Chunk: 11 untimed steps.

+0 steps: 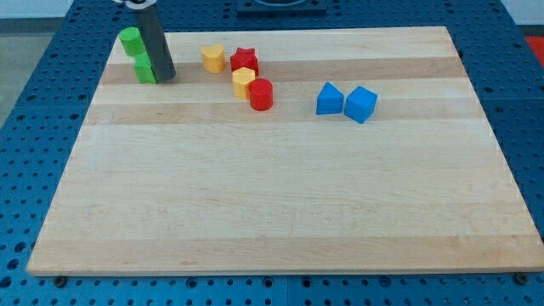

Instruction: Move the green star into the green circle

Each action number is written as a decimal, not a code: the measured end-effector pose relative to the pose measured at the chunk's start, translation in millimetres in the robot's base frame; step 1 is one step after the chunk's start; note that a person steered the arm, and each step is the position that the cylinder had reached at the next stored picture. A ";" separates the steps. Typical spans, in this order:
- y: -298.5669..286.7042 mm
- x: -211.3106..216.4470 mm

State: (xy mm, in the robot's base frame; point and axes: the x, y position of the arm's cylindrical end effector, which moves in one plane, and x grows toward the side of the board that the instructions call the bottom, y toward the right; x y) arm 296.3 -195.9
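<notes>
A green block (145,70) stands near the board's top left corner; it looks like the green star, but the rod hides its right side. The green circle (130,41), a round green block, stands just above it and slightly to its left, close to it or touching. My tip (166,78) rests on the board right against the lower green block's right side. The dark rod rises from there towards the view's top.
A yellow block (212,58), a red star (245,60), a second yellow block (244,82) and a red cylinder (261,94) cluster at top centre. A blue triangular block (330,99) and a blue cube (360,104) sit side by side to their right.
</notes>
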 end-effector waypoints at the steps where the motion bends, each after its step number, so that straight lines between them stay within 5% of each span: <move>1: -1.0 5.8; 3: -6.4 33.7; 5: -11.4 -1.8; 8: -27.5 21.3; 11: -39.8 -11.8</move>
